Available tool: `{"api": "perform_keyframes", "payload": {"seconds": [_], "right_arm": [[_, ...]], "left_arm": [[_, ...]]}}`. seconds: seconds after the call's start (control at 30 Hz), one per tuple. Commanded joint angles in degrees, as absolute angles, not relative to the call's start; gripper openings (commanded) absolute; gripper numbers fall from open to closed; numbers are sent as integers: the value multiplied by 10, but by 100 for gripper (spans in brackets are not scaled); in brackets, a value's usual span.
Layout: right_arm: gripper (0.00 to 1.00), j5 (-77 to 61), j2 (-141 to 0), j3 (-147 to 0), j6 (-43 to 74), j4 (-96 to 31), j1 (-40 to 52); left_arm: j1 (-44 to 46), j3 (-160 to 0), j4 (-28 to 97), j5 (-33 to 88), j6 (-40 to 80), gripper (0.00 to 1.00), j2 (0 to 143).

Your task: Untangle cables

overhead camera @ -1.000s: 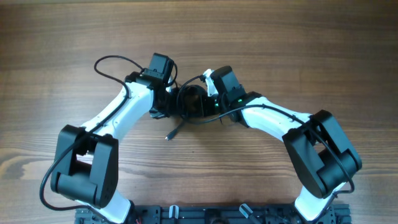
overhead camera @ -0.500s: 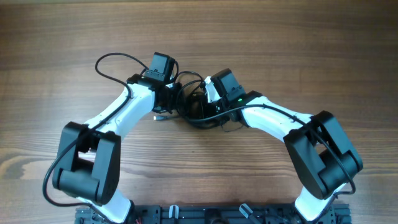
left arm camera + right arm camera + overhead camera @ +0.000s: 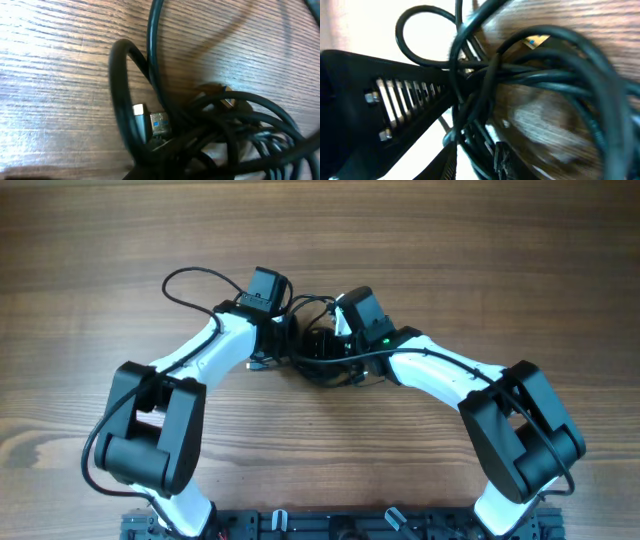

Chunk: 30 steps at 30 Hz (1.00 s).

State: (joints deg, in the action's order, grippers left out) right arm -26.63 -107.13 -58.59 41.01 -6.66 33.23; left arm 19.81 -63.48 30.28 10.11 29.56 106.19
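The cables (image 3: 322, 360) are one knotted black bundle at the table's middle, pressed between my two grippers. My left gripper (image 3: 288, 340) reaches into the bundle from the left and seems shut on it. In the left wrist view its fingers are hidden under the cables (image 3: 120, 105), and two metal plug ends (image 3: 158, 123) lie on the wood. My right gripper (image 3: 336, 337) meets the bundle from the right. In the right wrist view the gripper (image 3: 477, 162) is part open around strands of the cables (image 3: 545, 80), which run between its fingers (image 3: 453, 167).
A thick black wire (image 3: 190, 278) loops out behind the left arm. A black ridged part (image 3: 395, 102) of the other arm fills the left of the right wrist view. The wooden table (image 3: 500, 240) stretches all round. A dark rail (image 3: 330, 525) lines the front edge.
The left arm has swung right, closer to the right gripper. The bundle has been gathered up, and the plug end that trailed toward the front has been drawn back toward the left gripper.
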Motion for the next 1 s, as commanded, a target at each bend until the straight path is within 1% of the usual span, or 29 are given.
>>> {"api": "perform_keyframes", "payload": {"seconds": [0.0,0.2,0.23,0.27,0.33,0.37,0.43,0.53,0.6,0.63,0.7,0.83,0.87,0.97], "right_arm": [[28,-248,-1057,-588,426,-57,336],[27,-255,-1062,-588,435,-51,336],[27,-258,-1062,-588,435,-53,336],[24,-257,-1062,-588,436,-59,336],[17,-255,-1062,-588,437,-79,336],[16,-248,-1062,-588,437,-91,336],[16,-220,-1062,-588,435,-104,336],[14,-220,-1061,-588,413,-104,335],[15,-221,-1059,-588,404,-104,333],[21,-231,-1053,-588,389,-104,331],[28,-255,-1038,-588,373,-108,323],[24,-254,-1030,-588,375,-145,321],[22,-256,-1030,-588,375,-151,324],[22,-255,-1030,-588,375,-157,325]], "left_arm": [[204,-628,308,110,305,4,1087],[204,-628,303,205,288,4,1088],[204,-628,304,220,283,4,1088],[204,-628,303,236,272,4,1087],[204,-628,304,236,272,4,1087],[203,-628,303,236,272,4,1087],[202,-628,302,235,272,4,1087],[203,-628,302,224,272,4,1087],[203,-628,302,224,272,4,1088],[203,-628,302,224,269,4,1088],[203,-628,302,224,259,4,1088],[203,-628,298,224,259,4,1088],[203,-628,295,224,259,4,1088],[203,-628,274,224,257,4,1088]]}}
